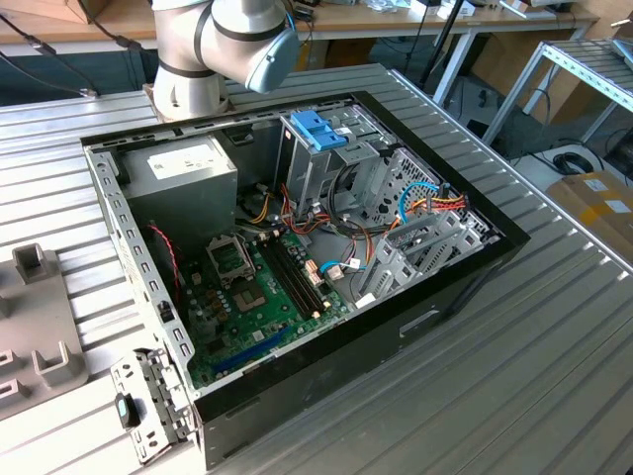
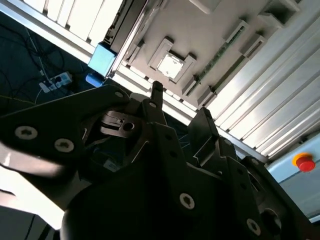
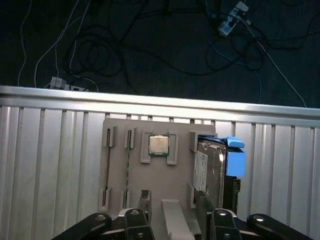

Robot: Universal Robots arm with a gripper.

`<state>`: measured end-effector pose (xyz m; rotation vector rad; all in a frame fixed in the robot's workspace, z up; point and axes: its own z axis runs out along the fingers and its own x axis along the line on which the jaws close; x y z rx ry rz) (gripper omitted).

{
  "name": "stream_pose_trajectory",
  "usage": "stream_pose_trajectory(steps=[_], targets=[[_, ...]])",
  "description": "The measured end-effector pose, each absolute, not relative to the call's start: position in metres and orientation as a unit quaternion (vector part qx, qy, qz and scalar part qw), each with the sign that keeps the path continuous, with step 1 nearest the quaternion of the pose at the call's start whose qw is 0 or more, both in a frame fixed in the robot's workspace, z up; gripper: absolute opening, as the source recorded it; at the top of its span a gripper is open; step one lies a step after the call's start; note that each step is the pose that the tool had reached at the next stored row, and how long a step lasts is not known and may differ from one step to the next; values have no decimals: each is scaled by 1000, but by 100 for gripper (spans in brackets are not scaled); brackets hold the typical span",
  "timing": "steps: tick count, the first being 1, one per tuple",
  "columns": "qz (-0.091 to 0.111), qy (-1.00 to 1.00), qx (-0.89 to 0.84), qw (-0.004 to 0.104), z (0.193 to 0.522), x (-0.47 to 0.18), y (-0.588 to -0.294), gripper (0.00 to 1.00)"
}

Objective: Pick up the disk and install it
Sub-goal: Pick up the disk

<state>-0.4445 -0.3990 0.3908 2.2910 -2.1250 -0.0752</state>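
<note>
The jaws stand released and empty, with the disk point(image 3: 210, 167) just beyond them and off to one side, upright on edge in its grey holder point(image 3: 118, 170) (not yet grasped). Pick-up and installation into the open computer case point(image 1: 445, 297) both remain.

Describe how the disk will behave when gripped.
Likely rigid: the disk is a flat metal slab. It seems to stand on edge in the grey fixture, so a sideways push may tip it. Smooth metal faces could slip.
</note>
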Motion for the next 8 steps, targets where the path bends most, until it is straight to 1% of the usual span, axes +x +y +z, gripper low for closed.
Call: stream_pose_trajectory(steps=[8], targets=[[-24,-656,754,9,391,-444,-397,48]])
